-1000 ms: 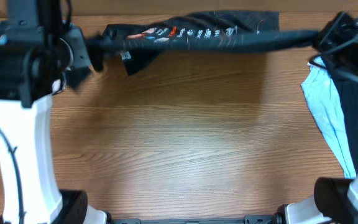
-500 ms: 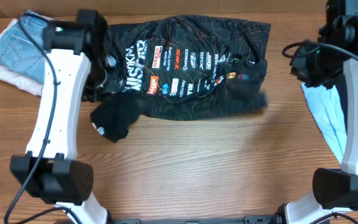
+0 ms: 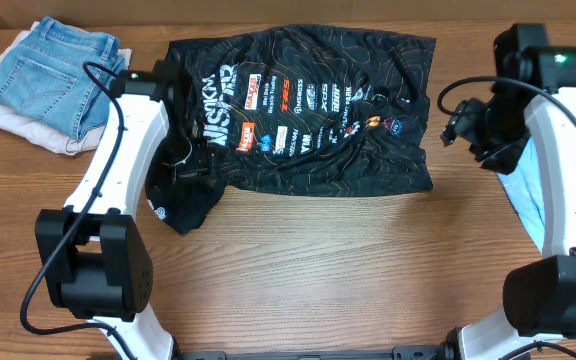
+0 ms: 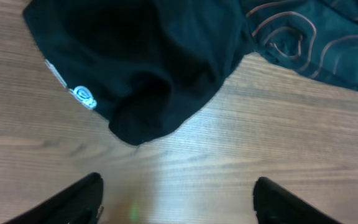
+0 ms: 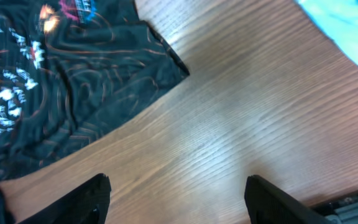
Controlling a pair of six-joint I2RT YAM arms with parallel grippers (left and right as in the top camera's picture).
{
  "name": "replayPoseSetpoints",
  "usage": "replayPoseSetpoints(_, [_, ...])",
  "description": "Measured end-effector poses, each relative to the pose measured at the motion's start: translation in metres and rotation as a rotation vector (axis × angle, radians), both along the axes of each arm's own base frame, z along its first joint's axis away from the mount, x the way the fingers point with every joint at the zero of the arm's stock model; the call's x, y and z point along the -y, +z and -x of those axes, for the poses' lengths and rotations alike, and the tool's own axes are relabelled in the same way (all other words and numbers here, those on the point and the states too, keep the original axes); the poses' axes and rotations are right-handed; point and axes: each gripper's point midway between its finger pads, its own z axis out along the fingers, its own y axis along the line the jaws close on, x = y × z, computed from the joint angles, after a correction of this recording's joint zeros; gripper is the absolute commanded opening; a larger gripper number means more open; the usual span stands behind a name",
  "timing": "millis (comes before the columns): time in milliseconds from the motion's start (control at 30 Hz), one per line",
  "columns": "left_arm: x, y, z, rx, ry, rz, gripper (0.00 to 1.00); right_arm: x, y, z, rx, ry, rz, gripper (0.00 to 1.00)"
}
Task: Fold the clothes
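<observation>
A second ago the jersey (image 3: 308,110) hung in the air as a tight band, stretched between the two arms over the far edge of the surface (image 3: 318,270). Now it lies spread on the wood, and both arms have let it go. The left pincer (image 4: 179,208) is released: its two fingers stand wide apart over bare wood and there is no cloth between them. The right pincer (image 5: 179,199) is released in the same way and hangs over the wood just beside the near right corner of the jersey, not touching it.

I judge that the laying-out step is nearly done and that no fold has been made yet. The next move probably needs a new grasp on an edge or on a sleeve.

The jersey lies in the far middle of the surface, print side up, between the jeans (image 3: 63,75) at the far left corner and a light blue cloth (image 3: 528,200) at the right edge. It is black with thin orange contour lines, big white letters turned sideways and rows of small logos. The body is mostly flat, with soft wrinkles toward its right side. One sleeve (image 3: 178,200) at the near left is not flat; it is bunched and doubled over itself and may need smoothing first.
</observation>
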Motion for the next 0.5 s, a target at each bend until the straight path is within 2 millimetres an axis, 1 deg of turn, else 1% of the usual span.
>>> replayPoseSetpoints(33, [0.0,-0.004,0.0,0.003,0.003,0.002,0.7,-0.001,-0.008,-0.001,-0.006,0.0,-0.004,0.72])
replayPoseSetpoints(167, [-0.005,-0.018,0.003,-0.007,0.019,0.005,0.66,-0.004,-0.046,-0.001,-0.024,0.001,-0.022,0.71])
replayPoseSetpoints(233, [-0.01,-0.027,0.008,-0.023,0.035,0.003,0.65,-0.005,-0.064,-0.001,-0.028,0.002,-0.028,0.72])
replayPoseSetpoints(300, [-0.015,-0.035,0.012,-0.034,0.052,0.002,0.64,-0.005,-0.077,-0.002,-0.022,0.001,-0.033,0.74])
replayPoseSetpoints(400, [-0.022,-0.045,0.014,-0.037,0.096,-0.002,0.62,-0.006,-0.091,-0.003,-0.013,0.002,-0.036,0.77])
replayPoseSetpoints(500, [-0.03,-0.053,0.014,-0.031,0.136,-0.007,0.62,-0.006,-0.097,-0.005,0.0,0.002,-0.039,0.78])
